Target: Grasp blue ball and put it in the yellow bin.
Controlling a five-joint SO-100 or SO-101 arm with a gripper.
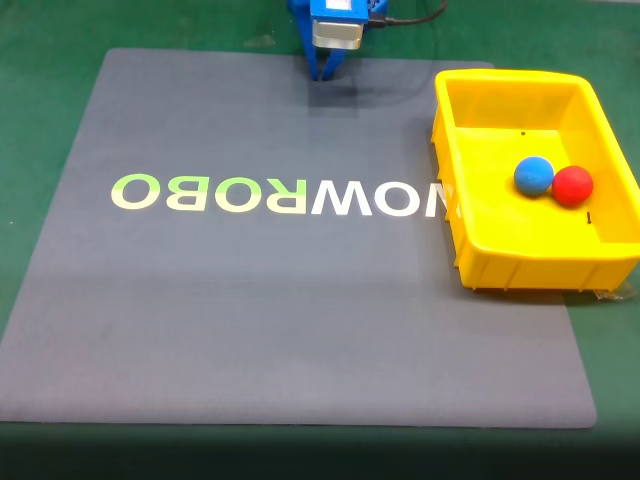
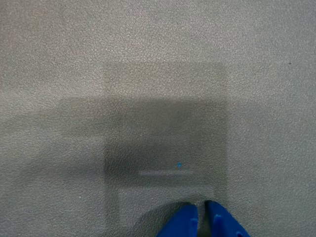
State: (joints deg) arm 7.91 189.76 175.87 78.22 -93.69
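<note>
While tool (image 1: 326,72) hangs apart, blue ball (image 1: 534,176) sits in yellow bin (image 1: 505,85).

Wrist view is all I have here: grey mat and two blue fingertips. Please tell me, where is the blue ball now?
Observer: The blue ball lies inside the yellow bin, in the fixed view.
Operator: Is it alone in there?
Observer: No, a red ball sits touching it on its right.
Operator: And where is my gripper?
Observer: The gripper is at the mat's far edge, left of the bin, holding nothing.
</note>
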